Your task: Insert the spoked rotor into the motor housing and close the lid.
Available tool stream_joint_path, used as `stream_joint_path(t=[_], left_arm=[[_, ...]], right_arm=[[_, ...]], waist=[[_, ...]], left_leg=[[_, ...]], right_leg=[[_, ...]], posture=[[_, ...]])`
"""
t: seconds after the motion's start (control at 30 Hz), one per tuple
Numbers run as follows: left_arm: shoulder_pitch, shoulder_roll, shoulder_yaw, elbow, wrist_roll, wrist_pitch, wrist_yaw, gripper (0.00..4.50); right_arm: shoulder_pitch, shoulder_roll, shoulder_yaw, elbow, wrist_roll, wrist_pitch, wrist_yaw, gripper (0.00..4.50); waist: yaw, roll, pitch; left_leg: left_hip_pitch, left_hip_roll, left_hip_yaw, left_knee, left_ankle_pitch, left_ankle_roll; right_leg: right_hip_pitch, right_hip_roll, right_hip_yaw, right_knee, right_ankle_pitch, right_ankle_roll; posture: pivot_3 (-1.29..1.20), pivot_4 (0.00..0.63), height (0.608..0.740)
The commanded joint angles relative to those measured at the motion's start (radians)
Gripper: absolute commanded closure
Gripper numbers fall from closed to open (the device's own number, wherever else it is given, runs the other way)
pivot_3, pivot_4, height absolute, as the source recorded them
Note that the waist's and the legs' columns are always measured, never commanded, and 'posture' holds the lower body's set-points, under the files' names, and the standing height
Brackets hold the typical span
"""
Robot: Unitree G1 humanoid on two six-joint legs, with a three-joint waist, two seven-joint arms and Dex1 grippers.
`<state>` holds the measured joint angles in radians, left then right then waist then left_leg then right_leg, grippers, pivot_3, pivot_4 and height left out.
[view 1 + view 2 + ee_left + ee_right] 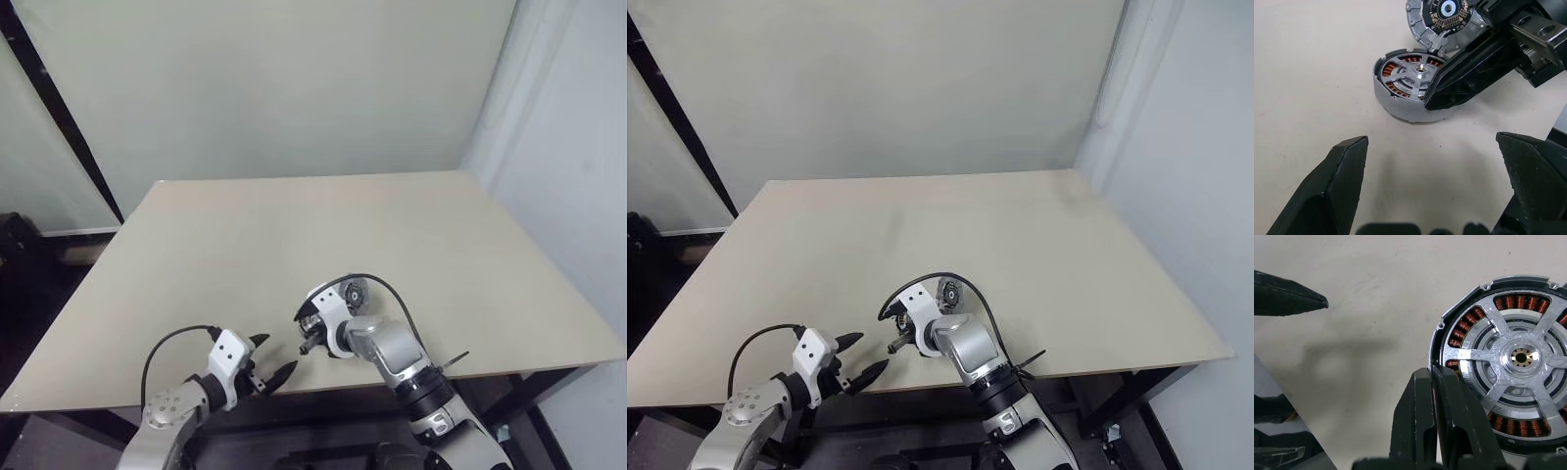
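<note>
The spoked rotor (pixel 1520 357) is being seen seated inside the motor housing (pixel 1400 105), which is lying on the table (pixel 294 235) near its front edge. The lid (pixel 1442 19) is lying just behind the housing.

On the beige counter (pixel 1312 73) lies the motor housing (pixel 1405 105), a round silver case with copper windings, and the spoked rotor (pixel 1415 76) sits inside it with its bright hub facing up. The right gripper (pixel 1431 102) comes in from the side with its two black fingers pressed together, and their tip lies over the rim of the housing, beside the rotor (whether it really touches, I cannot tell). Just behind the housing the lid (pixel 1442 19) leans tilted, partly hidden by that arm, while the left gripper (pixel 1432 147) stands near the housing with its fingers (pixel 1337 186) spread wide apart and nothing between them.
</note>
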<state>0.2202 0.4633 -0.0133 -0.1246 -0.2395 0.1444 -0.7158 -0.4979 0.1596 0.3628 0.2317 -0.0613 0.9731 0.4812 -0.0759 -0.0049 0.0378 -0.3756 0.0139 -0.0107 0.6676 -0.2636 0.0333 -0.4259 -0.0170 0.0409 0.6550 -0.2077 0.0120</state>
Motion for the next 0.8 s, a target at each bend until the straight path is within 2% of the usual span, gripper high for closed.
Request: stream_joint_path(t=[0.03, 0.13, 0.27, 0.43, 0.5, 0.7, 0.8], left_arm=[[-0.006, 0.001, 0.02, -0.014, -0.004, -0.021, 0.009, 0.0], [-0.002, 0.003, 0.023, -0.017, -0.006, -0.022, 0.011, 0.0], [-0.002, 0.007, 0.027, -0.015, -0.006, -0.023, 0.012, 0.0], [-0.004, 0.01, 0.029, -0.011, -0.007, -0.025, 0.011, 0.0], [-0.007, 0.011, 0.031, -0.011, -0.007, -0.025, 0.012, 0.0], [-0.006, 0.013, 0.036, -0.01, -0.005, -0.031, 0.012, 0.0], [-0.014, 0.003, 0.046, -0.008, -0.01, -0.04, 0.02, 0.0]], right_arm=[[-0.011, 0.001, 0.031, 0.007, 0.023, -0.042, 0.014, 4.49], [-0.019, -0.032, 0.07, -0.012, 0.02, -0.054, 0.041, 3.83], [-0.026, -0.06, 0.093, -0.046, 0.028, -0.062, 0.058, 2.5], [-0.03, -0.086, 0.111, -0.086, 0.036, -0.063, 0.067, 0.61], [-0.028, -0.096, 0.101, -0.123, 0.043, -0.064, 0.063, 0.02], [-0.047, -0.098, -0.044, -0.237, 0.095, -0.062, 0.009, 0.02], [-0.105, -0.132, -0.153, -0.236, 0.082, -0.155, -0.066, 0.02]], waist=[[-0.001, 0.0, 0.0], [-0.004, 0.0, 0.0], [-0.005, 0.0, 0.0], [-0.005, 0.0, 0.0], [-0.004, 0.0, 0.0], [-0.003, 0.0, 0.001], [-0.003, 0.001, 0.001]], left_leg=[[0.0, 0.0, 0.0, 0.0, 0.0, 0.0], [0.0, 0.001, 0.0, 0.0, 0.0, 0.0], [0.0, 0.001, 0.0, 0.0, 0.0, 0.0], [0.0, 0.001, 0.0, 0.0, 0.0, 0.0], [-0.001, 0.001, 0.0, 0.0, 0.0, 0.0], [-0.001, 0.001, 0.0, 0.0, 0.0, 0.0], [-0.001, 0.001, 0.0, 0.0, 0.0, 0.0]], right_leg=[[0.0, 0.0, 0.0, 0.0, 0.0, 0.0], [0.0, 0.0, 0.0, 0.0, 0.0, 0.0], [0.0, 0.0, 0.0, 0.0, 0.0, 0.0], [0.0, -0.001, 0.0, 0.0, 0.0, 0.0], [0.0, -0.001, 0.0, 0.0, 0.0, 0.0], [-0.001, -0.001, 0.0, -0.001, 0.0, 0.0], [-0.001, -0.001, 0.0, -0.001, 0.0, 0.0]], posture=[[0.0, 0.0, 0.74], [0.0, 0.0, 0.74], [0.0, 0.0, 0.74], [0.0, 0.0, 0.74], [0.0, 0.0, 0.74], [0.0, 0.0, 0.74], [0.0, 0.0, 0.74]])
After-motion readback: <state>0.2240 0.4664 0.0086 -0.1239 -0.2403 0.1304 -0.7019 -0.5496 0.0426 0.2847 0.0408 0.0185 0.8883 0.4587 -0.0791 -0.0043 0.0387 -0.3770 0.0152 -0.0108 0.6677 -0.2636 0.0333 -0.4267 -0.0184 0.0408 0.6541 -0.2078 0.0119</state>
